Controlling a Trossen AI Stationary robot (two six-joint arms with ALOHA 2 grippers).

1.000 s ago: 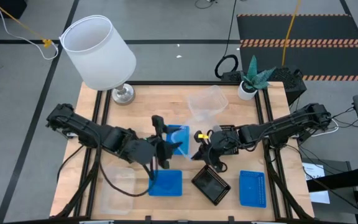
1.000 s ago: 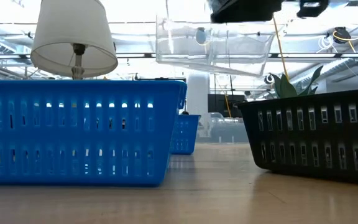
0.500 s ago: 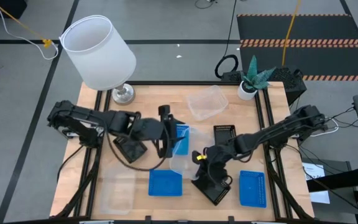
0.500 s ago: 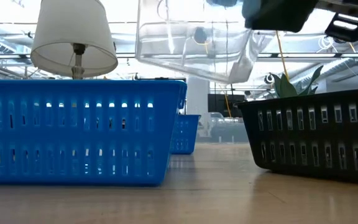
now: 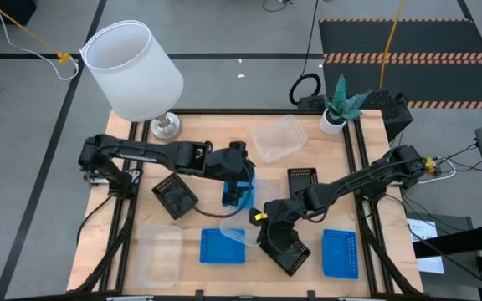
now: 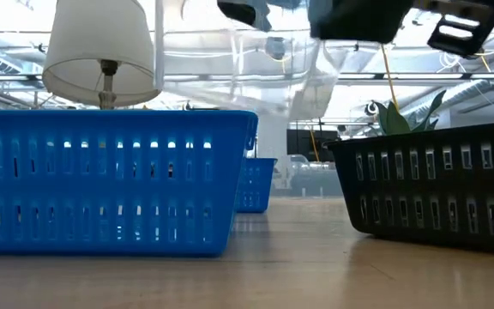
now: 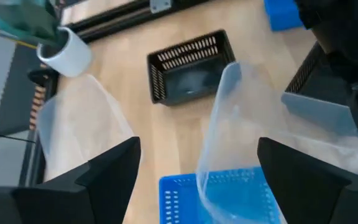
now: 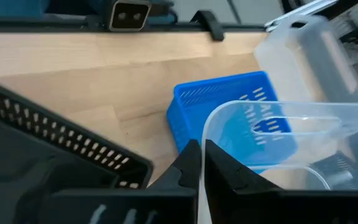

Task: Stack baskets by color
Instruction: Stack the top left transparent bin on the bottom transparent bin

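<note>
Three clear baskets: one front left (image 5: 159,253), one pinched in shut right gripper (image 5: 262,219) at centre (image 5: 234,221), one at back (image 5: 278,138). Three blue: centre (image 5: 241,186), front (image 5: 223,246), front right (image 5: 339,252). Three black: left (image 5: 174,196), front (image 5: 284,247), right (image 5: 303,180). Left gripper (image 5: 241,194) wide open, empty, over centre blue basket.

My two arms were matte black, built of chunky jointed segments with black cables looped alongside. My left gripper (image 5: 239,197) had broad, flat black fingers (image 7: 98,180). My right gripper (image 5: 262,220) carried a small yellow mark.
</note>
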